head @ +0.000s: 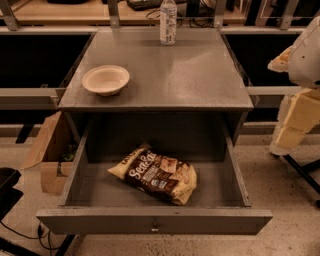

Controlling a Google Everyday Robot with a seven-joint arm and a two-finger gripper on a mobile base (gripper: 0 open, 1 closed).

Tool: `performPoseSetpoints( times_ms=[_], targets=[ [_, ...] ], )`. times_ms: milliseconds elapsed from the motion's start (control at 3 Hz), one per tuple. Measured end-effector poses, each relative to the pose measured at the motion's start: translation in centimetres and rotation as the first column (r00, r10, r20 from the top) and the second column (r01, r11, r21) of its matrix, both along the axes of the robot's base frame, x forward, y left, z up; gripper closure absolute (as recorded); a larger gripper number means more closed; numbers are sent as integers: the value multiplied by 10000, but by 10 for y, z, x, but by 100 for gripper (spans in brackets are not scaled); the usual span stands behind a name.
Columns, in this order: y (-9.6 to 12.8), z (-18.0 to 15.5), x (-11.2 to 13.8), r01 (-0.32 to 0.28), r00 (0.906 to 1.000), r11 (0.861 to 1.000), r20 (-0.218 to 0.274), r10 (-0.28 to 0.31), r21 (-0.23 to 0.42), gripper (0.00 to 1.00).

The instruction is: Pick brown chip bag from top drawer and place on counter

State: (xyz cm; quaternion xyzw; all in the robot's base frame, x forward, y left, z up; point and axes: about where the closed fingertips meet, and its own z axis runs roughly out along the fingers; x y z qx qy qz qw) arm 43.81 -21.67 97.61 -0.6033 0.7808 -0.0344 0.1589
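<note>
**Grey cabinet on speckled floor, drawer open, bag inside**

Pale speckled floor [285,210] surrounds a grey metal cabinet. Its flat top, the counter [180,75], fills the middle of the view. Behind the counter runs a light wooden desk [60,12], cut off by the upper edge, and what lies on it is hard to make out.

Below the counter's front edge the top drawer [150,221] stands pulled fully out, its front panel nearest the camera. The space under the counter behind the drawer is too dark to read.

Right of the counter, at the frame's edge, is the gripper [295,60], a white shell with pale yellow parts. It is cut off by the border, well apart from the drawer, and it is fully open.

Left of the counter, down by the floor, an open cardboard box [50,150] is partly hidden by the drawer's side wall.

The brown chip bag [156,174] lies flat on the drawer floor, below the counter's front edge and slightly right of centre. It is skewed and clear of all four walls, with open room above it.

On the counter's front left corner sits a shallow beige bowl [106,80]. At the back edge stands a clear bottle [168,22], its top cropped. The counter between them and to the right is bare matte metal.

A small knob [154,229] marks the middle of the drawer front.
</note>
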Motion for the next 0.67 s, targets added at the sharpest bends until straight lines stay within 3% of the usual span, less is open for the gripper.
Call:
performPoseSetpoints(
  times_ms=[333,667],
  targets=[
    [1,0,1,9,10000,10000,65,-10,25,0],
    [25,-30,17,-26,10000,9990,-93,30,437,0]
  ],
)
